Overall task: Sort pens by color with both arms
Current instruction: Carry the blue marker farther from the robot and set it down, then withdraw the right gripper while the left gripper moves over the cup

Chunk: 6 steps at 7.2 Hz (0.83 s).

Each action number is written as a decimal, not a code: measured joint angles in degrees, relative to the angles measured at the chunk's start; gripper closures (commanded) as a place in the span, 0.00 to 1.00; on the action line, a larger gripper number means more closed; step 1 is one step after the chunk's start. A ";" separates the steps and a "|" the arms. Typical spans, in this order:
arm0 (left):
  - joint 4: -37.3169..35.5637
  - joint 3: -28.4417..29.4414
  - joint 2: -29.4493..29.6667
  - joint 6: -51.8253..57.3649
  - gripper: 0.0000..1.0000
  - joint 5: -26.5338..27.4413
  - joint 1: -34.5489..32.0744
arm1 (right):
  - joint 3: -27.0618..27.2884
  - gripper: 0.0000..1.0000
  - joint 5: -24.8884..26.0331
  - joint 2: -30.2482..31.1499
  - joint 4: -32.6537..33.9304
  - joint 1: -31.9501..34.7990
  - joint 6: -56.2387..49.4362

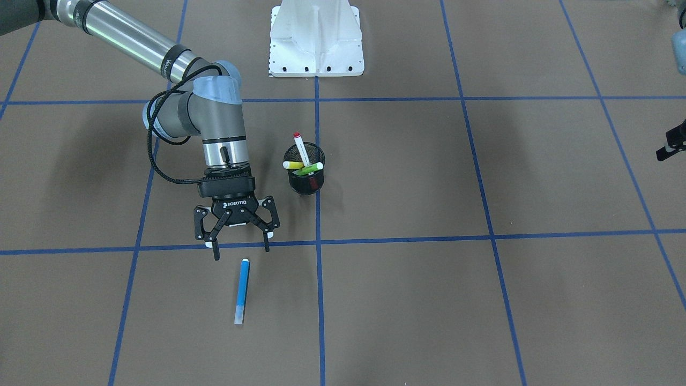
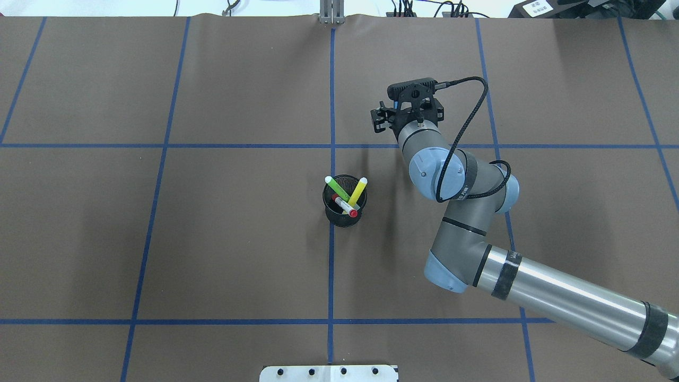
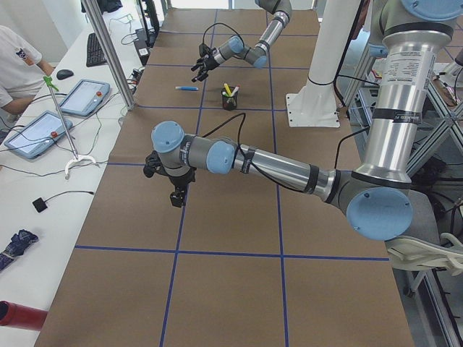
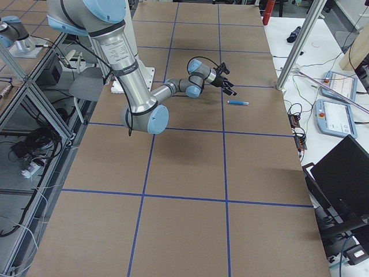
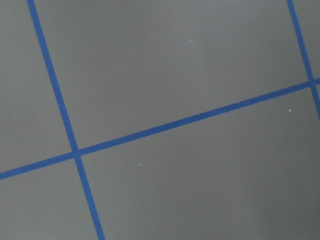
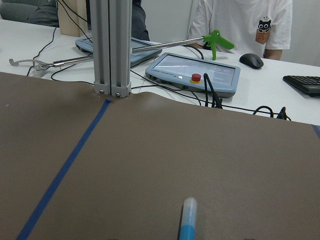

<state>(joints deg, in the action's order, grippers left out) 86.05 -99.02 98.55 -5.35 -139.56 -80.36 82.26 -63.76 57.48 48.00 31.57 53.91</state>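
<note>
A blue pen [image 1: 242, 291] lies flat on the brown table, its tip also showing low in the right wrist view [image 6: 188, 220]. My right gripper [image 1: 241, 252] hangs open and empty just on the robot's side of it, fingers spread over the blue tape line. The black mesh cup [image 1: 305, 182] holds three pens: the red-capped white one [image 1: 301, 147] upright, the yellow one [image 1: 292, 164] and the green one [image 1: 310, 169] leaning. My left gripper [image 1: 671, 146] shows only partly at the table's far end, over bare table; it is open.
The white pedestal base [image 1: 316, 40] stands behind the cup. Blue tape lines [image 5: 75, 150] grid the table. Past the far table edge are an aluminium post [image 6: 111, 47], touch panels [image 6: 192, 75] and a seated person [image 6: 240, 22].
</note>
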 measured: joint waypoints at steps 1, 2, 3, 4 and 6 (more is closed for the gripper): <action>-0.09 -2.70 1.49 -8.56 0.00 0.54 2.79 | 3.74 0.00 -3.84 3.03 0.23 1.44 0.29; -0.21 -5.65 3.72 -18.70 0.00 1.74 6.14 | 7.24 0.00 -8.80 6.42 0.75 3.50 1.69; -0.35 -8.54 6.21 -28.91 0.00 3.55 10.03 | 10.51 0.00 -14.37 9.37 2.44 6.12 3.83; -0.53 -11.04 8.82 -38.44 0.00 5.70 14.18 | 13.72 0.00 -20.83 11.70 5.52 9.53 5.07; -2.35 -13.62 15.55 -55.78 0.00 11.14 23.27 | 17.93 0.00 -37.25 15.00 12.27 18.96 5.45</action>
<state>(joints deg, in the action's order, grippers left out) 83.70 -112.64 114.10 -61.13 -128.42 -57.09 100.19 -101.02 72.48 60.27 50.54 59.36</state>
